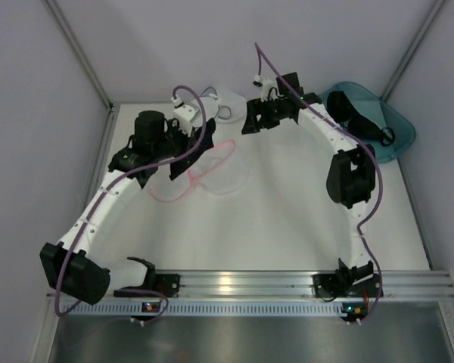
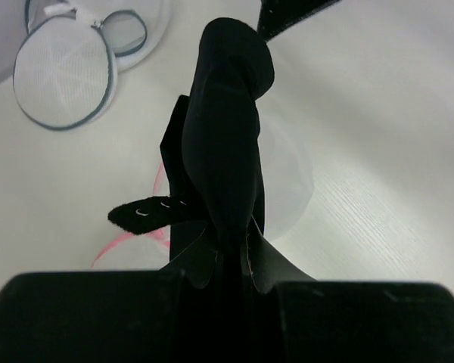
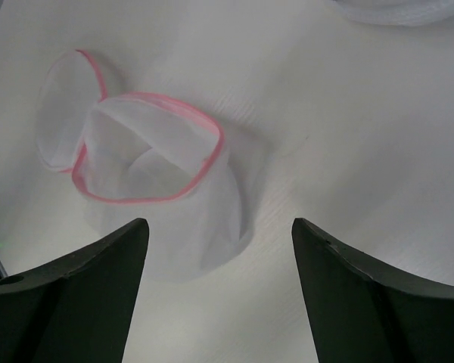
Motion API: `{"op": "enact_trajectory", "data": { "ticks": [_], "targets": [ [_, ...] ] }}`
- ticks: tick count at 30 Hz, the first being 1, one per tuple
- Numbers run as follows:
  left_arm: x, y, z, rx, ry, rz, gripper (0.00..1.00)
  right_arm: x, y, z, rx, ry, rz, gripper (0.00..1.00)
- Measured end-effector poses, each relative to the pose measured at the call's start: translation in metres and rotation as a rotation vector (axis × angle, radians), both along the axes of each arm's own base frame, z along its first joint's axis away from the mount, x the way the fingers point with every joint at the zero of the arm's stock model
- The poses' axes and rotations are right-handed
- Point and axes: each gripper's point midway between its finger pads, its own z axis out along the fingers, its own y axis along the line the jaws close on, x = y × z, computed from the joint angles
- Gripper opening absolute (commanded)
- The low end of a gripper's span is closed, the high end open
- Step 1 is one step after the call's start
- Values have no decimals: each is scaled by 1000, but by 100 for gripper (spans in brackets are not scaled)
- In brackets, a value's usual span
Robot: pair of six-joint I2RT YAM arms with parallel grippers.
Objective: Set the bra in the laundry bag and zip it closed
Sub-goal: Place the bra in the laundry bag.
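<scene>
From the left wrist, the bra [image 2: 225,136] hangs upright from the left pincer [image 2: 228,272], which is clamped on its lower edge. One padded cup stands tall and a hook strap sticks out to the side. Directly under it lies the pink-rimmed laundry bag [image 2: 291,178], while another bag [image 2: 64,76], with its grey zip rim, sits well apart at the far edge as two overlapping discs. I cannot tell from here whether its zip is undone. The step in hand looks like carrying the bra to a bag, and done well that means taking it to the pink rim, not the grey one. The bra should go in cup first so the straps trail after it, with the hook end kept off the mesh, and be let go only once most of it is inside. From the right wrist, the right pincer [image 3: 219,249] hangs with its fingers wide apart and nothing between them, above the pink-rimmed bag, whose mouth gapes upward. It is free to hold the pink rim open for the drop. From above, the tabletop [image 1: 287,219] is smooth, pale and matte. Plain grey walls [image 1: 30,76] close it in, a metal rail [image 1: 242,283] carries both arm bases, and a teal bin [image 1: 397,128] holding dark items stands at the far right.
</scene>
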Motion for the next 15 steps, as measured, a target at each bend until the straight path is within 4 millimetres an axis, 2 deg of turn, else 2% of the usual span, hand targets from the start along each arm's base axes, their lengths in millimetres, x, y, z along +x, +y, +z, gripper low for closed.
{"op": "enact_trajectory", "data": {
  "ticks": [4, 10, 13, 15],
  "targets": [
    [13, 33, -1, -83, 64, 95, 0, 3, 30, -19, -23, -42, 38, 74],
    [25, 66, -6, -164, 131, 186, 0, 11, 58, -48, -50, -86, 73, 68],
    [25, 70, -5, -195, 148, 194, 0, 17, 67, -61, -50, -93, 84, 59],
    [24, 69, -4, -225, 161, 184, 0, 17, 69, -69, -56, -86, 89, 44]
  ]
}}
